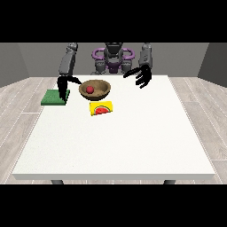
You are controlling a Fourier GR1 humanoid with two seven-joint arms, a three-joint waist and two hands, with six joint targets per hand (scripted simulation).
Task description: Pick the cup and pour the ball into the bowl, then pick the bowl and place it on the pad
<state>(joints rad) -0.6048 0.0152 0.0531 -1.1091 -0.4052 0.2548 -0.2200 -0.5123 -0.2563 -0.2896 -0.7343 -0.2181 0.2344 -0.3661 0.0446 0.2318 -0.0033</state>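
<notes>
- Sitting in the bowl, the ball shows pouring done; the cup lies sideways on the tabletop.
- We judge the hand at the view's left nearer the bowl, over the pad; its fingers look unreadable.
- The hand at the view's right hangs spread, empty.

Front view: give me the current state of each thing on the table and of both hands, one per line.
Ball: in the bowl.
Bowl: upright on the table, not on the pad.
Cup: lying on its side in front of the bowl, held by neither hand.
Pad: flat at the table's edge, nothing resting on it.
Hand at the view's left: over the pad, holding nothing.
Hand at the view's right: open, raised, holding nothing.
</notes>
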